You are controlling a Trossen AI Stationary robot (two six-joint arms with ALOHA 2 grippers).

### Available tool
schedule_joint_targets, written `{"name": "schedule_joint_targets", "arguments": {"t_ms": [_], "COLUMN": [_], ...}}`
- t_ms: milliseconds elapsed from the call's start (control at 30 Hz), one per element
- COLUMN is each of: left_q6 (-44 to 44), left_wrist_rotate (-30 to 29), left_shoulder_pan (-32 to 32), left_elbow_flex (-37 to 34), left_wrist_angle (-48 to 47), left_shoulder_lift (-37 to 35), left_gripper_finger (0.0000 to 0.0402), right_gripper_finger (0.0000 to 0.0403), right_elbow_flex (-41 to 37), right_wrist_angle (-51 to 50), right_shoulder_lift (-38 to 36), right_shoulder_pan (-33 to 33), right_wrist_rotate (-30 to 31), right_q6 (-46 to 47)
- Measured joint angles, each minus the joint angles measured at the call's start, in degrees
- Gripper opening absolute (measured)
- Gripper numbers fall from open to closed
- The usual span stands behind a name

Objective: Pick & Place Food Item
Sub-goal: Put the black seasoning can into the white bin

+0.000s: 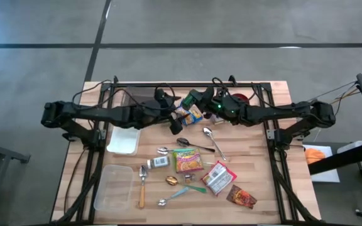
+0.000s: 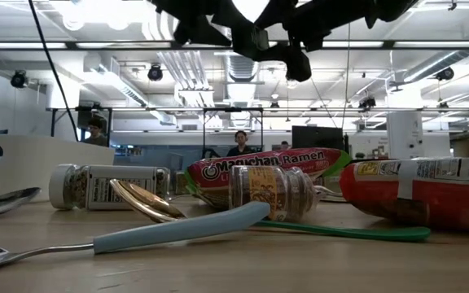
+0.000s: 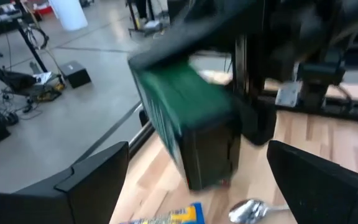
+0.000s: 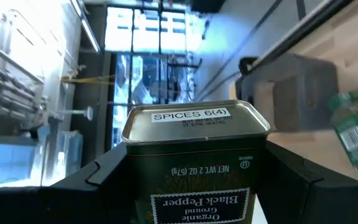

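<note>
Both arms meet over the far-centre of the wooden table (image 1: 256,188), raised clear of it. R gripper (image 1: 200,99) pinches a green tin of ground black pepper (image 4: 194,158) between its fingers (image 4: 98,177); tin reads "SPICES 6(4)" on its end, label inverted in the R wrist view. Tin held in the air, above a yellow-blue packet (image 1: 189,114) on the table. L gripper (image 1: 168,103) just beside the tin, fingers (image 3: 98,180) spread wide, nothing between them; same green tin (image 3: 188,121) fills the L wrist view ahead of them, blurred. On the table nearer the front: ramen pack (image 1: 188,161), red-white pack (image 1: 219,178), dark-red pouch (image 1: 241,197), small spice jar (image 1: 158,162), second small jar (image 2: 271,192), several spoons incl. a teal-handled one (image 2: 177,230), green-handled utensil (image 2: 357,233). White tray (image 1: 124,140) and clear tub (image 1: 114,187) on the L side. Low view: people (image 2: 240,144) in the room behind, far off.
</note>
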Motion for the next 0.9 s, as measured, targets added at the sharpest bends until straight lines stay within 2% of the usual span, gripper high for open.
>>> {"name": "schedule_joint_targets", "arguments": {"t_ms": [733,833,900], "left_q6": [-3.87,-3.86,-3.88], "left_wrist_rotate": [0.36,0.34,0.34], "left_shoulder_pan": [0.02,0.0,0.0], "left_elbow_flex": [-0.12,-0.12,-0.12], "left_wrist_angle": [6.28,6.59,6.89], "left_shoulder_lift": [2.35,2.37,2.37], "left_gripper_finger": [0.0378,0.0357,0.0329], "right_gripper_finger": [0.0249,0.0249,0.0249], "right_elbow_flex": [1.51,1.51,1.51], "right_wrist_angle": [0.23,0.2,0.21], "right_shoulder_lift": [0.17,0.17,0.17], "right_shoulder_pan": [0.1,0.1,0.1], "right_wrist_rotate": [-3.14,-3.58,-3.6], "right_q6": [-3.0,-3.0,-3.04]}}
